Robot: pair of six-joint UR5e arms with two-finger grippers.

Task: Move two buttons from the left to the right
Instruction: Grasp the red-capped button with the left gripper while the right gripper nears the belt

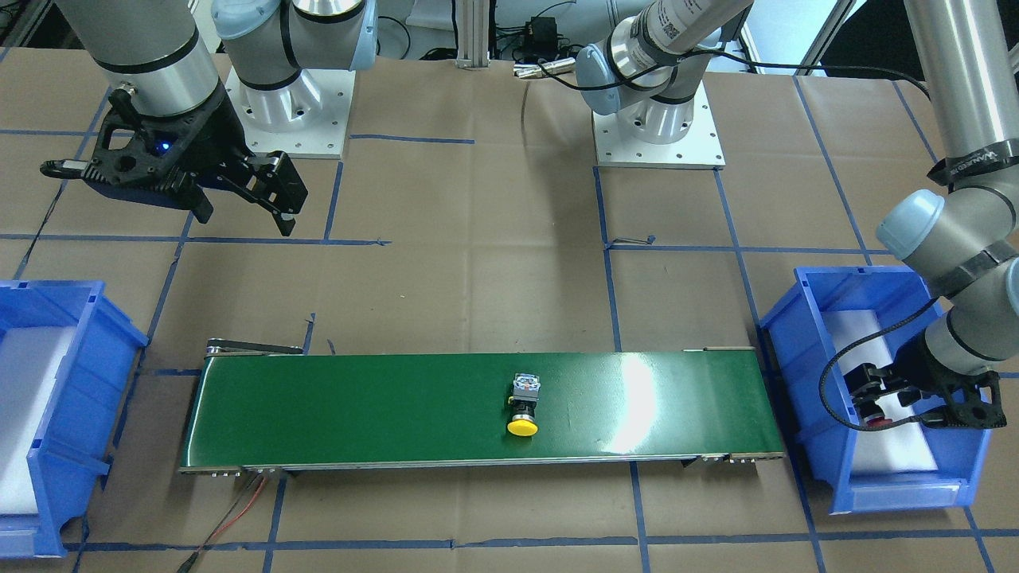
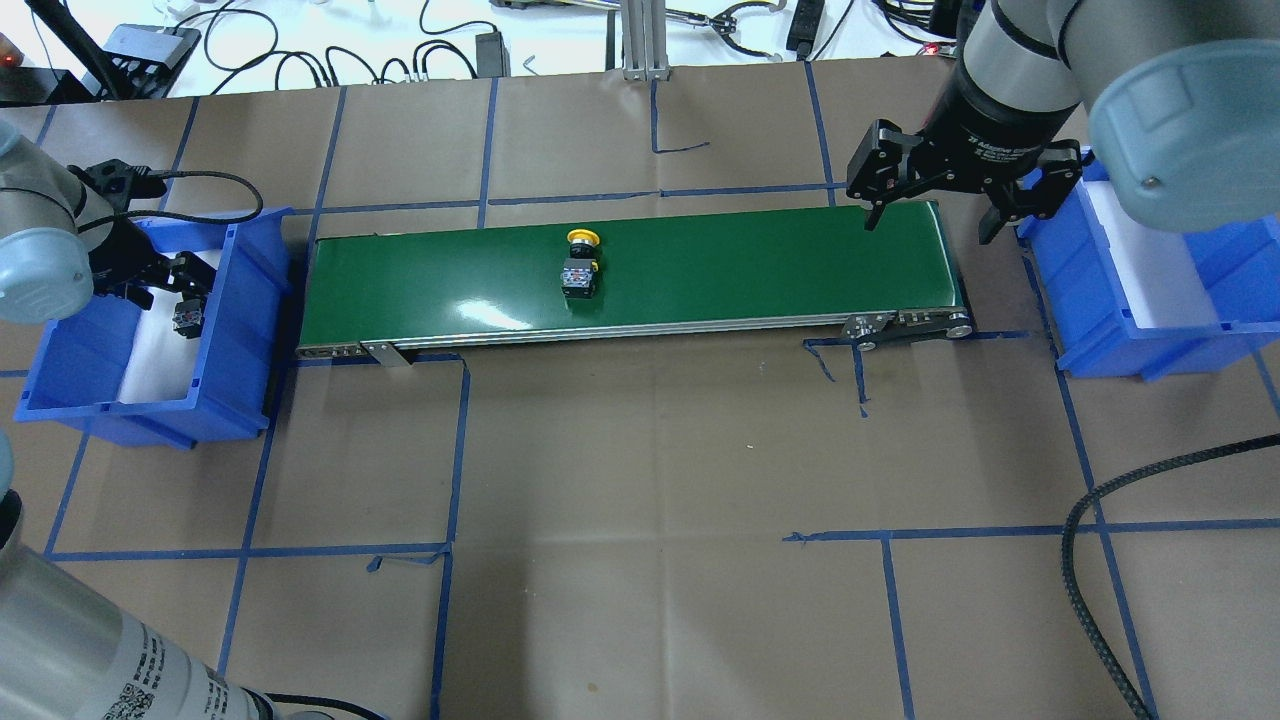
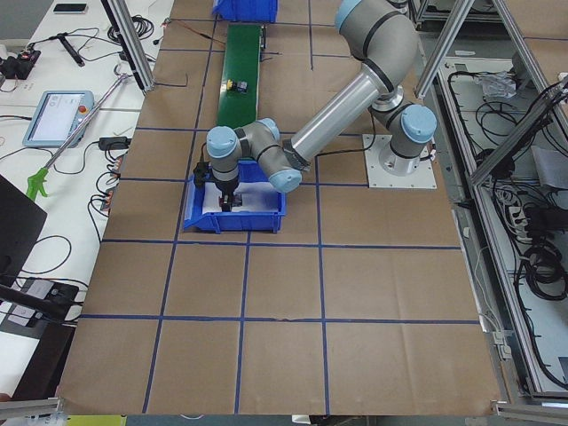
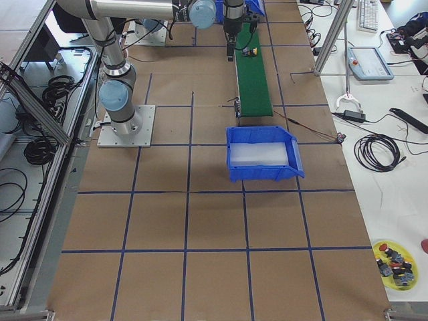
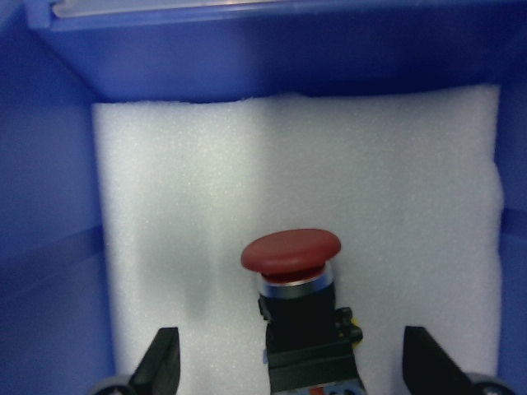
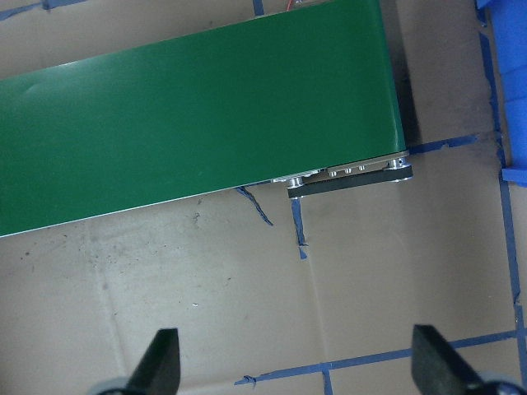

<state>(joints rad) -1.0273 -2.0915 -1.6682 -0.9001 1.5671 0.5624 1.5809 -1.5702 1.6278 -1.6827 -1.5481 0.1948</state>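
Down in the left bin [image 2: 250,300], the left tool [image 5: 290,350] is lowered right over the red button [image 5: 300,313]. Its jaws stand wide apart, one finger [image 5: 165,362] on each side of the button, with foam showing in the gap on both sides, so there is no grip on it. The button rests on the white foam [image 5: 288,164] that lines the bin floor. Its black body is nearest the wrist camera and its red cap points away, toward the bin's far wall.

Out on the green belt [image 2: 750,270] lies the yellow button [image 2: 580,265]. It is on its side, roughly midway along the belt, nearer the far edge in the overhead view. Its yellow cap faces away from the robot and its blocky body faces toward it. Nothing touches it, and both tools are well apart from it.

At the other end, the right tool [image 2: 928,225] hangs in the air near the belt's right end. Its jaws are spread wide with nothing between them. Its wrist camera looks down on the belt's end roller and the brown paper of the counter [image 2: 650,500].

Just past that end of the belt is the right bin [image 2: 1060,290], which shows only its white lining.
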